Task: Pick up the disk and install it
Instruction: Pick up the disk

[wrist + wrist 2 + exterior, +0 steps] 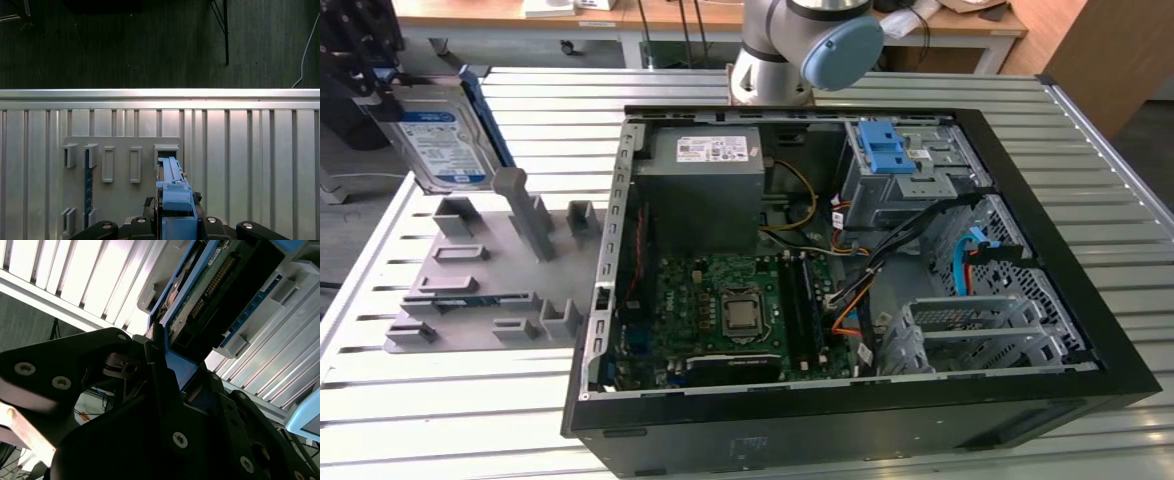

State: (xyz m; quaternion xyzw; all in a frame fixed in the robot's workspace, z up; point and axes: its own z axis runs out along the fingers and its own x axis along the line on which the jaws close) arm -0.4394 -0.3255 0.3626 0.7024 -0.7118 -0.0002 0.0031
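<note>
The disk (440, 148), silver-grey with a white-and-blue label and a blue carrier frame, hangs upright at the exterior view's left, lifted above the grey slotted holder (480, 270). My black gripper (376, 82) is shut on its upper end. In the first wrist view the disk (173, 192) is seen edge-on, over the holder (120, 150), with the gripper (174, 226) clamped around it. The second wrist view shows the disk's circuit-board side (212, 282) and blue frame between the black fingers (155, 357).
An open black computer case (1067, 330) lies on the slatted metal table (480, 420). Inside are a grey power-supply box (707, 165), a green motherboard (734, 310), a blue latch on the drive bay (887, 150) and a metal cage (974, 325). The arm's base (787, 50) stands behind the case.
</note>
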